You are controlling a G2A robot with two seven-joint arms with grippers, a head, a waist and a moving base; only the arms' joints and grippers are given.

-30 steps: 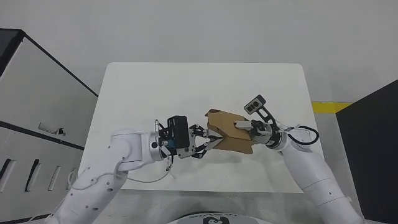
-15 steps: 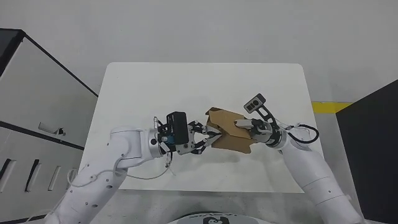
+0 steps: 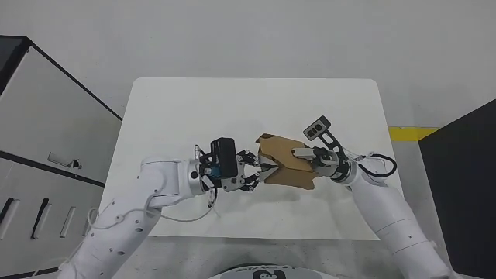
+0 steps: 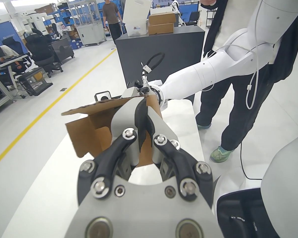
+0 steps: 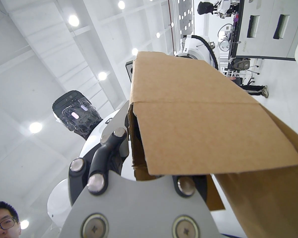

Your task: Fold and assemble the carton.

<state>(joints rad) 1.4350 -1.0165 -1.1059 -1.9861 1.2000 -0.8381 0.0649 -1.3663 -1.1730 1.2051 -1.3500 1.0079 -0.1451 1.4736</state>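
Note:
A brown carton (image 3: 283, 167), partly opened with loose flaps, is held above the white table (image 3: 194, 108) between both arms. My left gripper (image 3: 260, 173) is shut on the carton's left end. In the left wrist view its fingers (image 4: 129, 120) pinch a wall of the carton (image 4: 94, 125) beside a raised flap. My right gripper (image 3: 306, 157) is shut on the opposite end. The right wrist view has one finger (image 5: 118, 134) outside the carton (image 5: 188, 115), and the other is hidden behind the cardboard.
A grey cabinet (image 3: 46, 116) stands off the table's left side and a black one (image 3: 461, 178) off its right. The tabletop around the arms is bare, with its front edge (image 3: 256, 236) close below them.
My left gripper has shifted slightly away from the table's front edge while keeping its hold. The carton and the right gripper have barely moved.

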